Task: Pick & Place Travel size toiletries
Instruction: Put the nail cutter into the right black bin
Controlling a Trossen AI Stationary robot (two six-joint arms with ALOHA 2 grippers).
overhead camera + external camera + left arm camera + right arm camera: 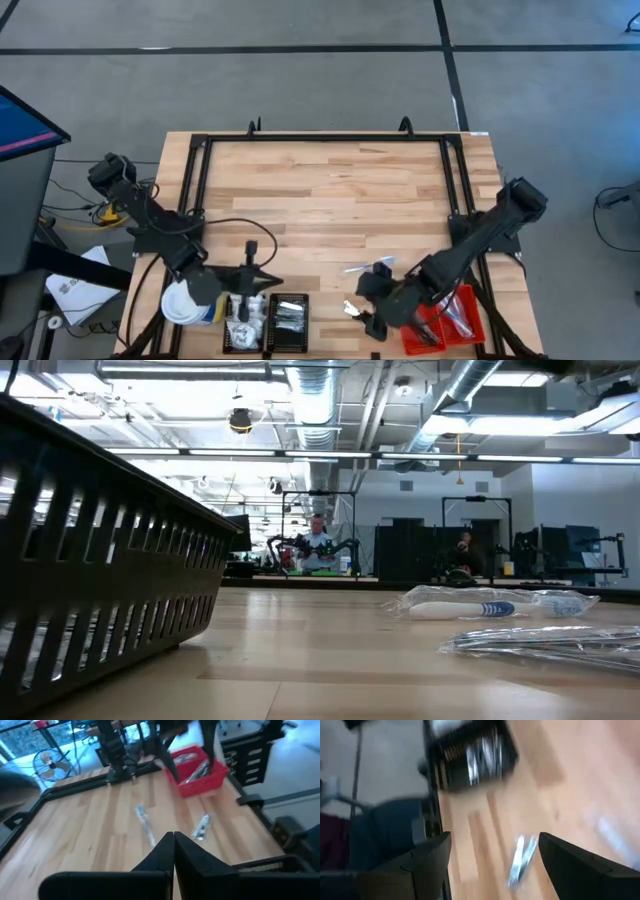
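Observation:
Two travel size toiletries lie loose on the wooden table: a clear-wrapped white and blue stick (361,268) (478,608) (145,826) and a silvery sachet (350,310) (201,827) (521,860). My right gripper (368,305) (492,865) moves open well above the sachet, slanting down, one finger to each side, touching nothing. My left gripper (262,285) (173,851) is shut and empty, raised over the black trays (266,325), pointing toward the table's right side.
The black ribbed trays (100,560) (470,757) at the near left hold several packets. A white-topped canister (181,305) stands left of them. A red tray (448,318) (197,770) with items sits near right, under my right arm. A black frame (330,138) rims the table.

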